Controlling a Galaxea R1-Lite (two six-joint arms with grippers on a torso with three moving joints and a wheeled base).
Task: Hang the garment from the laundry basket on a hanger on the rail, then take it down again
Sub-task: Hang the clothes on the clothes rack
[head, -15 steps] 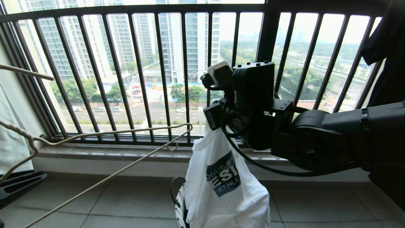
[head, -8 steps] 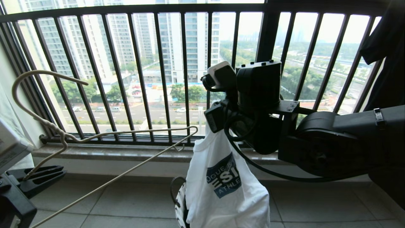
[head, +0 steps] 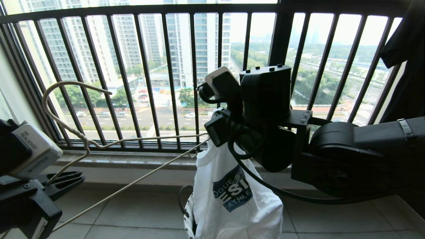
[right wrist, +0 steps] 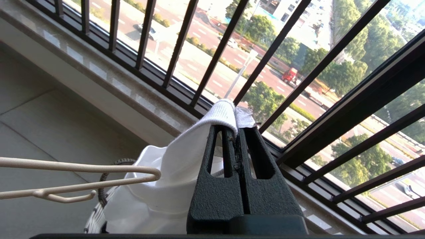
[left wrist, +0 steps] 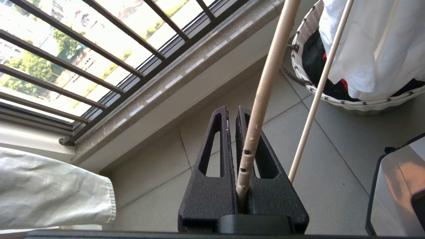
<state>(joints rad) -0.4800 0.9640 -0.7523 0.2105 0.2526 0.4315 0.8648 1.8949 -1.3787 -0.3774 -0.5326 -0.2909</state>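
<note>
My right gripper (head: 216, 132) is shut on the collar of the garment (head: 232, 196), a white T-shirt with a blue chest logo that hangs over the laundry basket (head: 186, 212). In the right wrist view the collar folds over the fingertips (right wrist: 234, 130). At the lower left, my left gripper (head: 77, 180) is shut on the cream wire hanger (head: 132, 137) near its neck (left wrist: 247, 159). The hook curves up to the left. The hanger's far end (right wrist: 147, 172) lies at the shirt's neck opening. The rail is out of view.
A black railing (head: 169, 76) of vertical bars stands over a stone sill (head: 132, 159) straight ahead. A dark garment (head: 408, 49) hangs at the far right. Red and dark clothes (left wrist: 343, 87) lie in the basket (left wrist: 303, 39). Pale cloth (left wrist: 49, 189) and a clear box (left wrist: 398, 186) flank the left arm.
My left gripper has come into view from the left, carrying the hanger to the right, so its far end now reaches the shirt's collar. The right gripper has shifted slightly left with the shirt.
</note>
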